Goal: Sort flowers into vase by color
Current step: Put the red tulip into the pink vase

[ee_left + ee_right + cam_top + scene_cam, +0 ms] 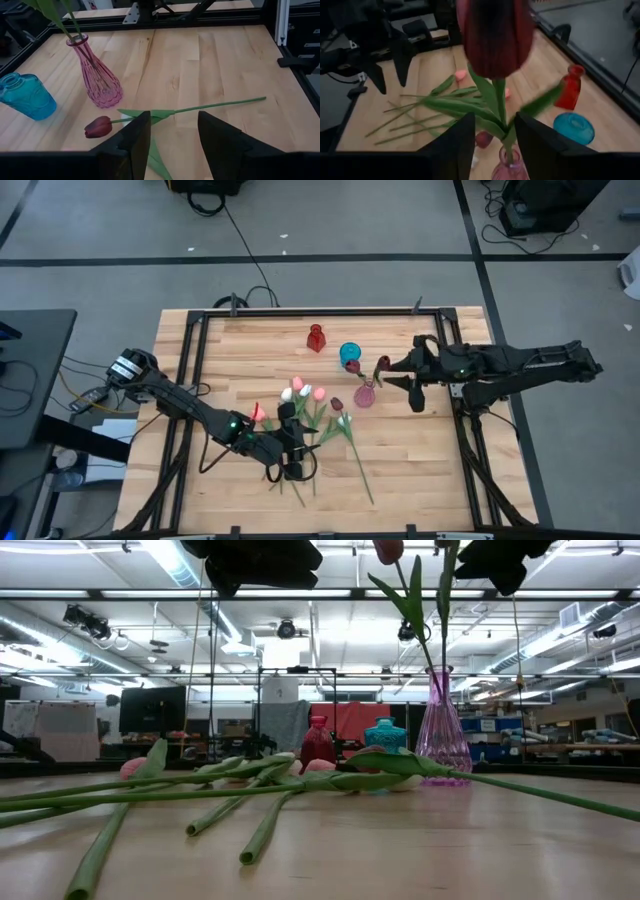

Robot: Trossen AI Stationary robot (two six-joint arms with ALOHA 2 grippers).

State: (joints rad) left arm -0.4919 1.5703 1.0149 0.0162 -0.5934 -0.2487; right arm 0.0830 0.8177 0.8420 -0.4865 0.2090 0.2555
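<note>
You have bare wood across the near strip of the table [420, 470] and toward its left edge, while the black frame rails hem in the far and right sides. Your three vases crowd the middle: the red vase [316, 338] farthest back, the blue vase [349, 355] just beside it, and the pink vase [364, 394] nearer you. Your right gripper [414, 383] hangs above the pink vase with its fingers spread apart around the stem, not pinching it; a maroon tulip [495, 35] stands upright in that vase, its head right before the wrist camera. Your left gripper [292, 442] hovers open and empty over the loose flowers [318, 415], with another maroon tulip [98, 127] lying flat just ahead of its fingers.
</note>
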